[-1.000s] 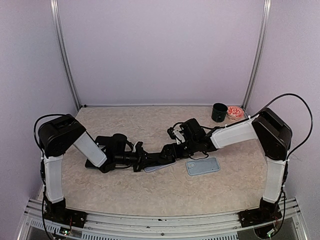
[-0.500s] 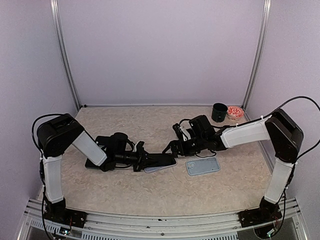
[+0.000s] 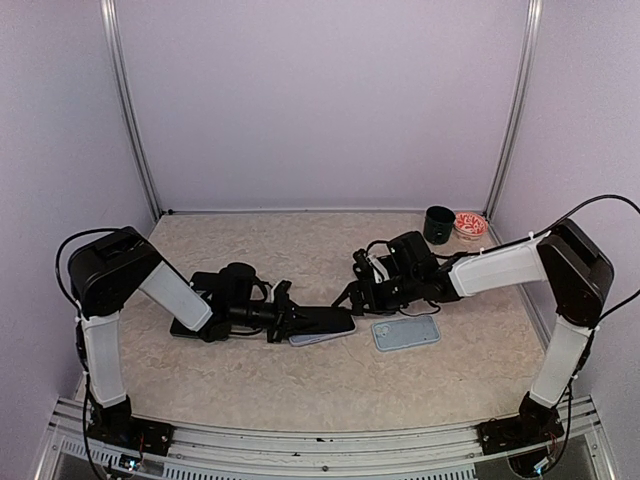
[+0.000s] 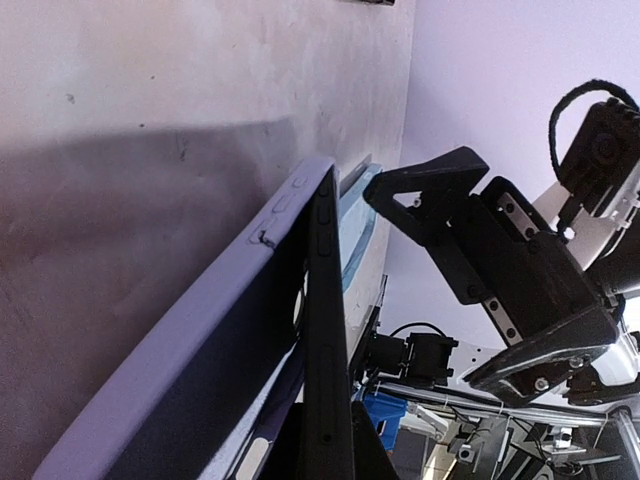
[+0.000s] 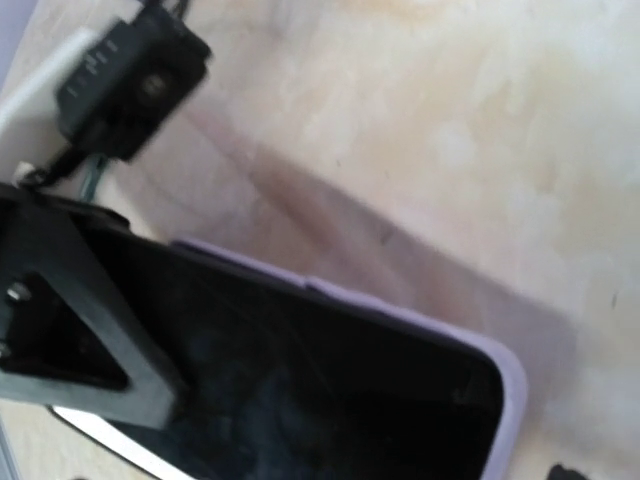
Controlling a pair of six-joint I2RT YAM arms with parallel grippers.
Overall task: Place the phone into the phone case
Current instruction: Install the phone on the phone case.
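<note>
My left gripper [image 3: 298, 322] lies low on the table, shut on the near end of the black phone [image 3: 330, 320]. The phone rests tilted in the lavender case [image 3: 312, 339] under it. In the left wrist view the phone [image 4: 322, 330] shows edge-on, lifted off the case [image 4: 190, 380] along one side. My right gripper [image 3: 352, 296] hovers just right of the phone's far end, open and empty; it also shows in the left wrist view [image 4: 425, 285] with its fingers spread. The right wrist view shows the phone [image 5: 300, 390] inside the case rim [image 5: 400, 310]; its own fingers are out of view.
A light blue case [image 3: 405, 332] lies flat right of the phone, below my right gripper. A black cup [image 3: 437, 224] and a red-and-white dish [image 3: 468, 223] stand at the back right. A dark flat object [image 3: 185, 326] lies under my left arm.
My right gripper has drawn back to the right, off the phone's far end. My left gripper and the phone have stayed in place.
</note>
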